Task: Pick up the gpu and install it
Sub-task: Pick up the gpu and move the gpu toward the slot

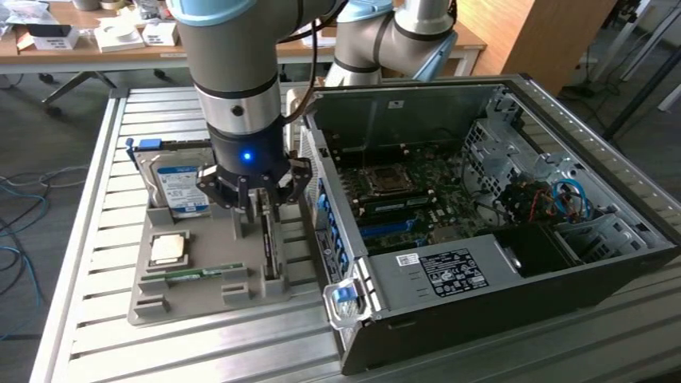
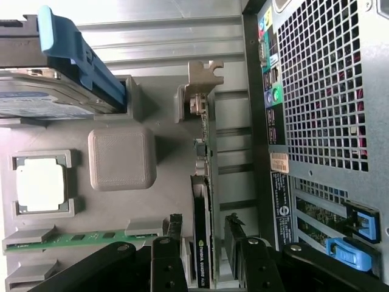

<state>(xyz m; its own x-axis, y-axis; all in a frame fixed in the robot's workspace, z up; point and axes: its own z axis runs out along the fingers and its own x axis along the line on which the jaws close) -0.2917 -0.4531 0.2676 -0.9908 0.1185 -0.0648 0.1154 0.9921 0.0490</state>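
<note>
Nearest the wrist lens, the fingers (image 2: pixel 175 228) of the black two-fingered gripper (image 2: pixel 204 224) were seen spread, one on each flat face of the gpu (image 2: pixel 201 194). This was a thin, flat rectangular card with a black shroud and a green board edge. A narrow gap was left on both sides, so nothing was pinched. The card was stood on its long edge in a slot of the grey moulded plastic tray (image 1: pixel 159 307), directly beneath and between the fingertips. Its long axis was laid along the slot, at right angles to the line on which the fingers would close, so the closing stroke was judged to meet the thin dimension squarely. Its silver metal mounting bracket (image 2: pixel 203 76) was pointed away ahead of the gripper. How much of the card lay behind the fingers could not be told.

To one side of the gripper, in recesses of the same tray, a blue-labelled silver hard drive (image 1: pixel 179 187), a square silver processor (image 1: pixel 171 249) and a narrow green memory stick (image 1: pixel 202 274) were lodged apart from the card. On the other side, just beside the tray, a black open tower computer case (image 1: pixel 426 335) was laid with its motherboard exposed.

Above, the silver-grey robot arm with blue joint caps (image 1: pixel 239 80) was held almost vertical, with the wrist pointed straight down over the slot.
</note>
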